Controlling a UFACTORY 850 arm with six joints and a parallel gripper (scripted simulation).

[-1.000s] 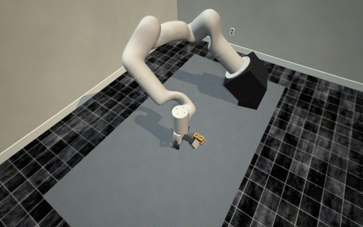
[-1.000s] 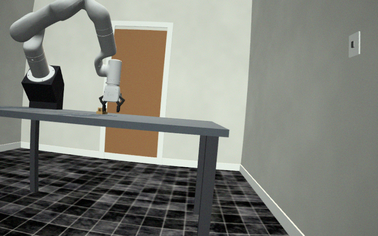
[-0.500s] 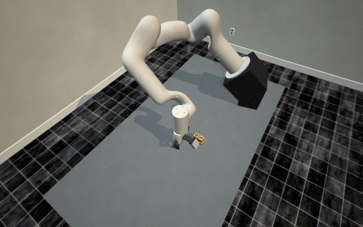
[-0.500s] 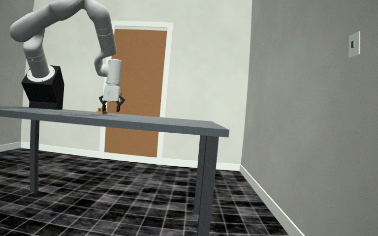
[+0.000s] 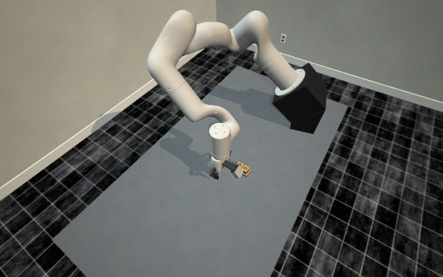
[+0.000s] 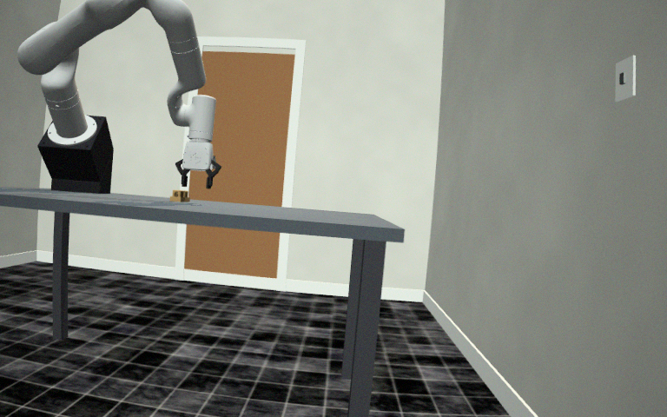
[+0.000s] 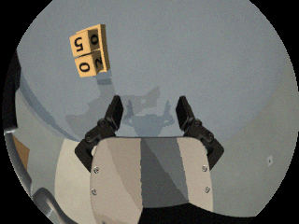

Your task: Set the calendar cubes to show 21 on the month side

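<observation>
A small, shallow, orange-yellow tray sits on a flat blue-grey rectangular desk. It carries two matching orange-yellow cubes with dark digits, side by side. In the wrist view, one cube has a 5 on its upper face and a 0 on the neighbouring face; the other cube has a 0 on its upper face and a 2 on the neighbouring face. The month's name cannot be made out, so the date cannot be told.

The black two-fingered jaws are wide open, holding nothing. They point down above the desk, to one side of the tray and higher than it, apart from the cubes. They hang from a glossy white jointed arm, whose angular black pedestal stands on the desk, well apart from the tray. Shadows spread over the desk near the tray.

Beyond the tray, the exterior view shows a brown door in a white frame, set in a pale wall. Well apart from the tray, a white switch plate is mounted on a grey wall. Below the tray and desk lies a floor of black, marbled square tiles with pale lines.
</observation>
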